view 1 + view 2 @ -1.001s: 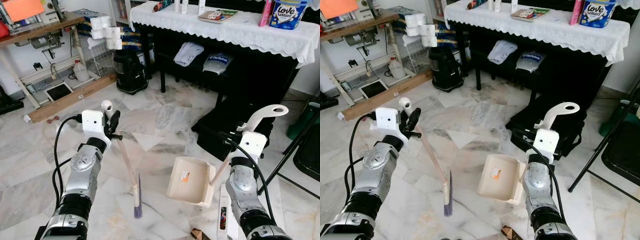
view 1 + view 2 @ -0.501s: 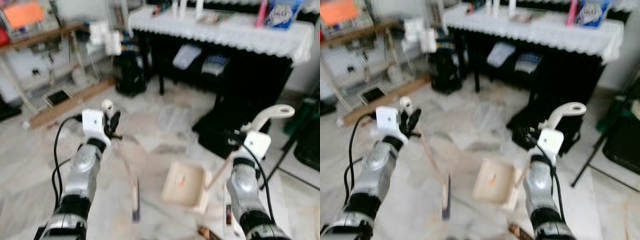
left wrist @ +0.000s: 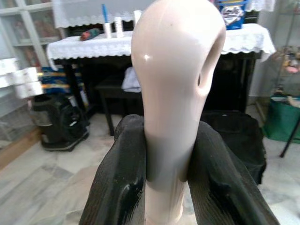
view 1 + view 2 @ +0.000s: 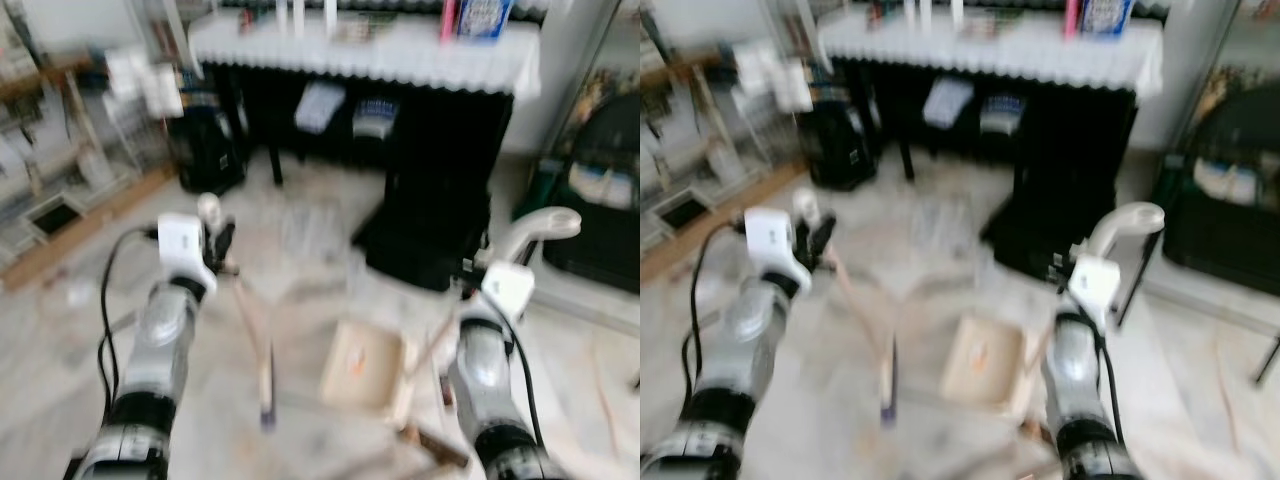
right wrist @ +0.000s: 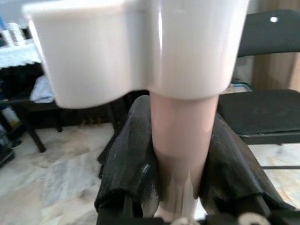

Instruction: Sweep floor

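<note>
The head views are blurred by camera motion. My left gripper (image 4: 222, 250) is shut on the beige handle of a small broom (image 4: 255, 345); the stick slants down to purple bristles (image 4: 267, 412) near the marble floor. In the left wrist view the two black fingers (image 3: 122, 183) clamp the handle (image 3: 171, 93). My right gripper (image 4: 462, 292) is shut on the handle of a beige dustpan (image 4: 365, 365), which hangs tilted above the floor between my arms. The right wrist view has the black fingers (image 5: 129, 173) squeezing the dustpan handle (image 5: 180, 136) under its white top.
A black piano under a white lace cloth (image 4: 370, 50) stands ahead, with a black bag (image 4: 420, 235) on the floor before it. A black vacuum (image 4: 205, 150) and shelves sit at the left. A dark chair (image 4: 600, 200) stands at the right. A small brown scrap (image 4: 435, 445) lies by my right arm.
The whole picture has shifted left and blurred, so the camera has turned right. Both grippers keep their hold on broom and dustpan in much the same pose.
</note>
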Controlling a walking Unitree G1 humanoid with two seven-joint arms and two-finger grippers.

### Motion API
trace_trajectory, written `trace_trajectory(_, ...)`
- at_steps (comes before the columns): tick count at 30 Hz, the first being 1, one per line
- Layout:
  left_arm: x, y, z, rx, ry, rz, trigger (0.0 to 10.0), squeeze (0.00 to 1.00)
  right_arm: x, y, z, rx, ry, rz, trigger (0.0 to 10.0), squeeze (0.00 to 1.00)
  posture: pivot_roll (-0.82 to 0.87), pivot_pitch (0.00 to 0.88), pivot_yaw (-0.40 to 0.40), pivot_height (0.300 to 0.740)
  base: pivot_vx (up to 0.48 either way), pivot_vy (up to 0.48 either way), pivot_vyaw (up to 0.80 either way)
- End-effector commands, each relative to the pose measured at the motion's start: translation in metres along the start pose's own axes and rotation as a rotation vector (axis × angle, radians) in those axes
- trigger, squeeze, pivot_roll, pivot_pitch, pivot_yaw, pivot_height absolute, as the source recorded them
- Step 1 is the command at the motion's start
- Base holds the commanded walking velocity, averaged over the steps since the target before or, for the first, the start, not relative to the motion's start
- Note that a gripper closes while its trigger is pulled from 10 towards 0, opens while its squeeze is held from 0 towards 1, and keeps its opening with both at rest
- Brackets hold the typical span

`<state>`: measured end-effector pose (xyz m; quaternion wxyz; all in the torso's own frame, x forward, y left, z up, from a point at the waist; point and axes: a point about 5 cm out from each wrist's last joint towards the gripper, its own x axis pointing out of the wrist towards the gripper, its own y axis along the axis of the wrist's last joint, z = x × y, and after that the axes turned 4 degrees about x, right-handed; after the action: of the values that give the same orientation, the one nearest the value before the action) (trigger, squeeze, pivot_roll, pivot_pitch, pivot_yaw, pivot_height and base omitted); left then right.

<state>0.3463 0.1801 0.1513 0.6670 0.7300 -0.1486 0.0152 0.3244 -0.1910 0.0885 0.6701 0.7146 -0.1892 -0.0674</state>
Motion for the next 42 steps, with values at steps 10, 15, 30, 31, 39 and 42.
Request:
trace_trajectory(10, 0.003, 0.008, 0.0, -0.002, -0.014, 0.033, 10.0, 0.0, 0.007, 0.013, -0.001, 0.018, -0.005, 0.057, 10.0, 0.0, 0.06, 0.036, 0.104, 0.74, 0.0, 0.0, 0.0)
trace_trajectory(15, 0.003, 0.007, 0.001, -0.001, -0.016, 0.032, 10.0, 0.0, 0.009, 0.014, 0.006, 0.006, -0.019, 0.058, 10.0, 0.0, 0.05, 0.036, 0.103, 0.74, 0.0, 0.0, -0.14)
trace_trajectory(30, 0.0, 0.004, -0.001, -0.015, 0.001, 0.024, 10.0, 0.0, 0.008, 0.013, 0.011, -0.018, -0.019, 0.062, 10.0, 0.0, 0.05, 0.051, 0.097, 0.74, 0.0, 0.0, -0.25)
trace_trajectory(31, 0.0, 0.004, -0.002, 0.002, 0.003, 0.015, 10.0, 0.0, 0.008, 0.014, 0.01, -0.014, -0.017, 0.063, 10.0, 0.0, 0.05, 0.051, 0.097, 0.74, 0.0, 0.0, 0.0)
trace_trajectory(39, -0.001, 0.001, -0.005, 0.024, 0.012, 0.002, 10.0, 0.0, 0.009, 0.014, 0.009, 0.002, -0.016, 0.055, 10.0, 0.0, 0.05, 0.054, 0.096, 0.74, 0.0, -0.343, -0.11)
trace_trajectory(42, -0.001, 0.002, -0.004, 0.021, 0.013, 0.003, 10.0, 0.0, 0.009, 0.014, 0.01, -0.002, -0.015, 0.053, 10.0, 0.0, 0.05, 0.055, 0.094, 0.74, 0.0, -0.48, -0.8)
